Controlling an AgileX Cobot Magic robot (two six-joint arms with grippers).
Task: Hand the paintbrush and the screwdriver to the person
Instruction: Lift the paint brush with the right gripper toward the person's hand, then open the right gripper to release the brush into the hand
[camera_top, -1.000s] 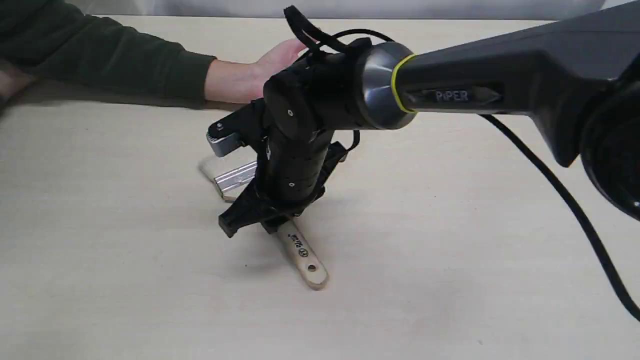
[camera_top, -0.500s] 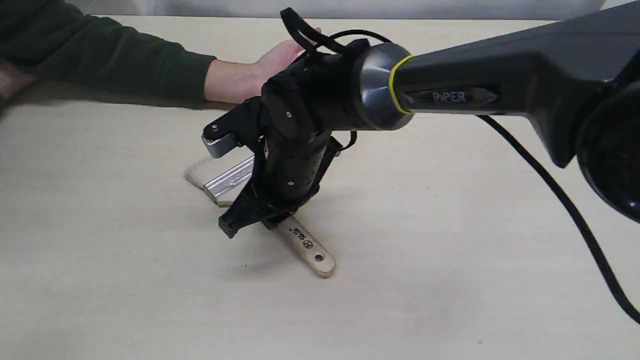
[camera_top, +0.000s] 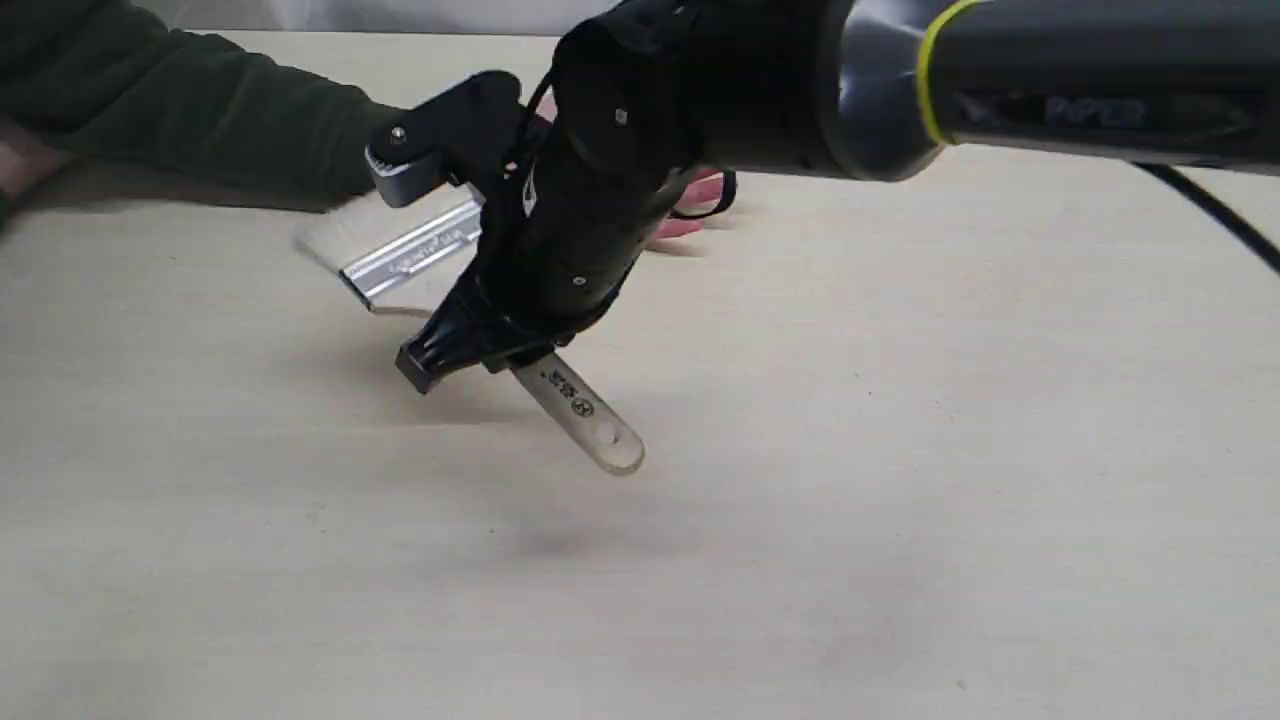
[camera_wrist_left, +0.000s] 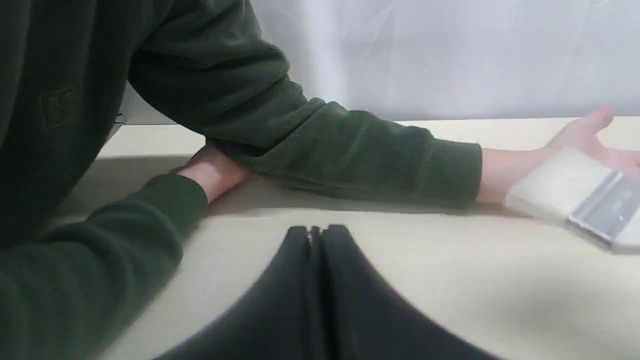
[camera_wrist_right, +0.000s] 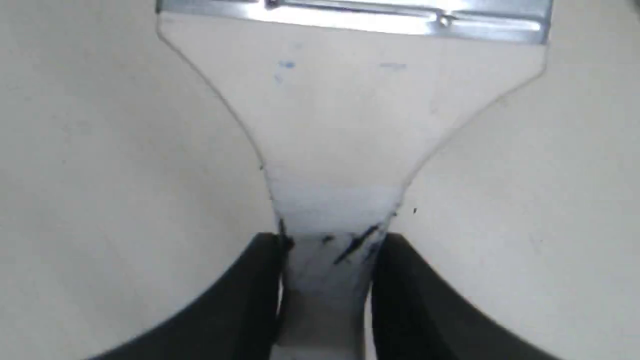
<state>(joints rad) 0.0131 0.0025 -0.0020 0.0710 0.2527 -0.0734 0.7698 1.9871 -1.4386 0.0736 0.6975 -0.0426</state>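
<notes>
My right gripper (camera_top: 475, 345) is shut on the paintbrush (camera_top: 410, 255), holding its wooden handle (camera_top: 585, 415) in the air above the table. The silver ferrule and pale bristles point toward the person's green sleeve (camera_top: 190, 115). In the right wrist view the black fingers (camera_wrist_right: 240, 305) clamp the handle's narrow neck (camera_wrist_right: 327, 272) below the ferrule (camera_wrist_right: 350, 15). The person's open hand (camera_wrist_left: 585, 137) lies on the table just behind the brush's bristles (camera_wrist_left: 555, 182). My left gripper (camera_wrist_left: 316, 231) is shut and holds nothing, well above the table. The screwdriver is out of view.
The person's other forearm (camera_wrist_left: 190, 185) rests on the table near my left gripper. My right arm (camera_top: 1000, 90) spans the upper right of the exterior view, with its black cable (camera_top: 1220, 215). A white backdrop (camera_wrist_left: 450, 55) stands behind the beige table (camera_top: 900, 500).
My right gripper has lifted the paintbrush off the table and carried it up and left toward the person's hand. The arm now hides most of that hand.
</notes>
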